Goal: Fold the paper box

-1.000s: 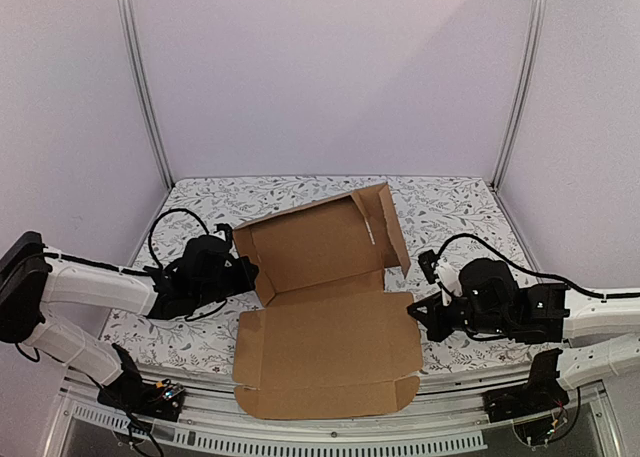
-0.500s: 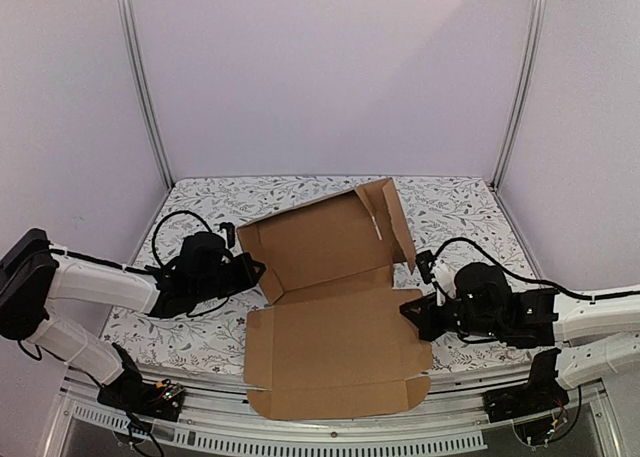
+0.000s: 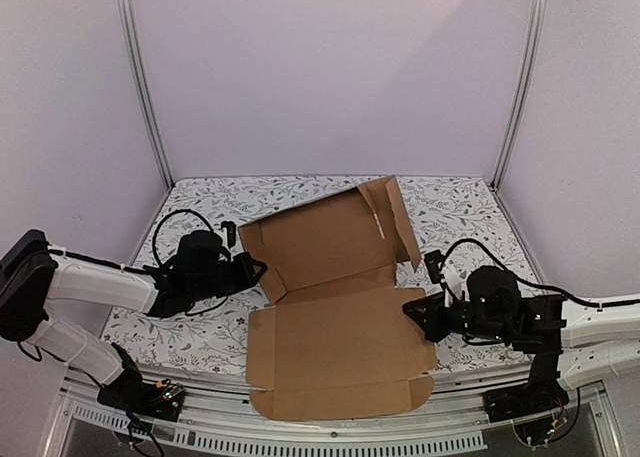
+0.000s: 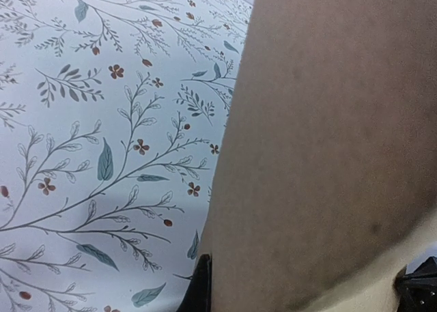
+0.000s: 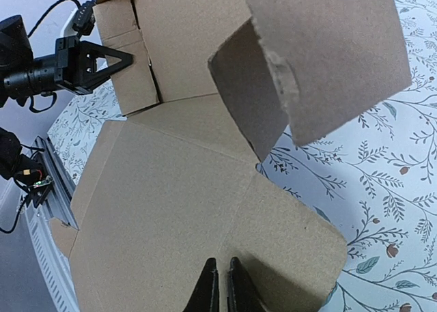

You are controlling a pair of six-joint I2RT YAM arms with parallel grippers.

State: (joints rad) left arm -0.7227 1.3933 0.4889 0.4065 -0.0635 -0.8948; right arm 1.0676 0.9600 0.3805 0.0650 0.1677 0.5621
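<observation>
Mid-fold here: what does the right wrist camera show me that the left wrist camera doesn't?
Only the right wrist view: the paper box nearly whole, with its flat panel, raised back panel and upright side flap. It also shows the left claw at the far small flap, and the right claw closed at the panel's near edge. Only the left wrist view: a close look at one cardboard face, with a dark fingertip at its lower edge. Both: brown cardboard and the floral table cover.
</observation>
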